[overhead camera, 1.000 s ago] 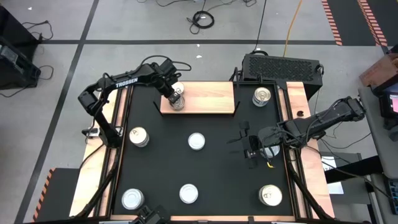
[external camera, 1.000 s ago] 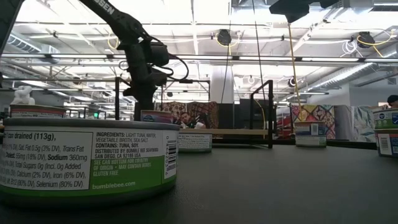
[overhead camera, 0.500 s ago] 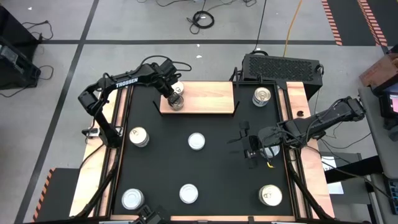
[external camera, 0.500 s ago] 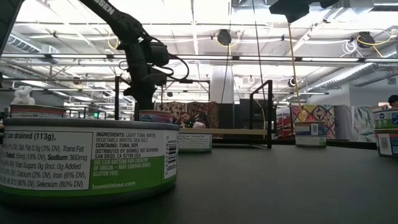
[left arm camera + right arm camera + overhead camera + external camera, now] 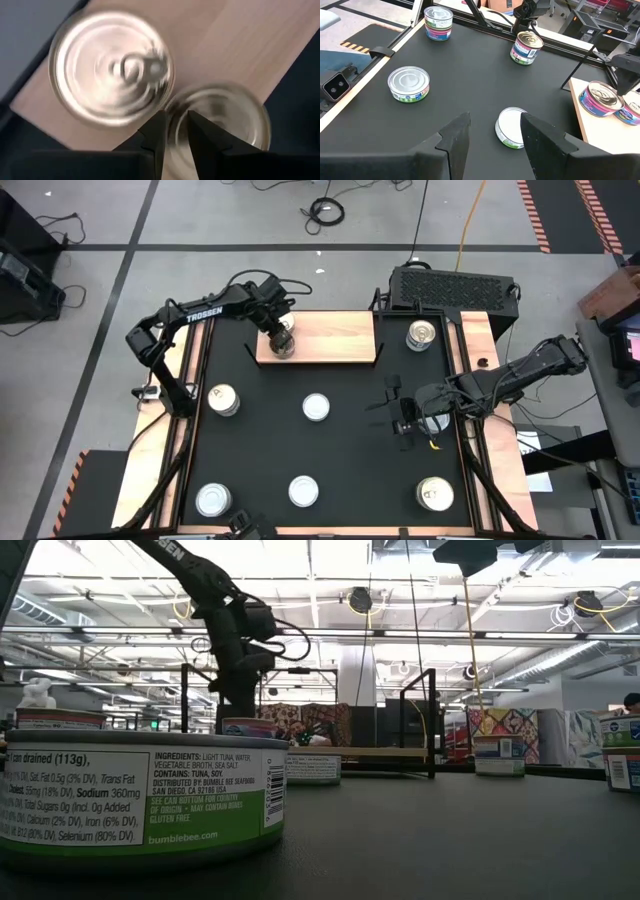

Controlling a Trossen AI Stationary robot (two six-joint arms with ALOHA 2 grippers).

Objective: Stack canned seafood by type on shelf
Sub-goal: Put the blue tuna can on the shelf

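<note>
tuna tin (image 5: 316, 407): rigid, smooth, fairly light | grip: across side wall | left gripper (image 5: 282, 337): state unclear | right gripper (image 5: 404, 423): fingers spread, empty

I count nine tins in all. Two stand on the shelf (image 5: 330, 338); one stands beside it, on the black table. Six more are on the black table (image 5: 360, 450). I also see two arms, each with one gripper.
</note>
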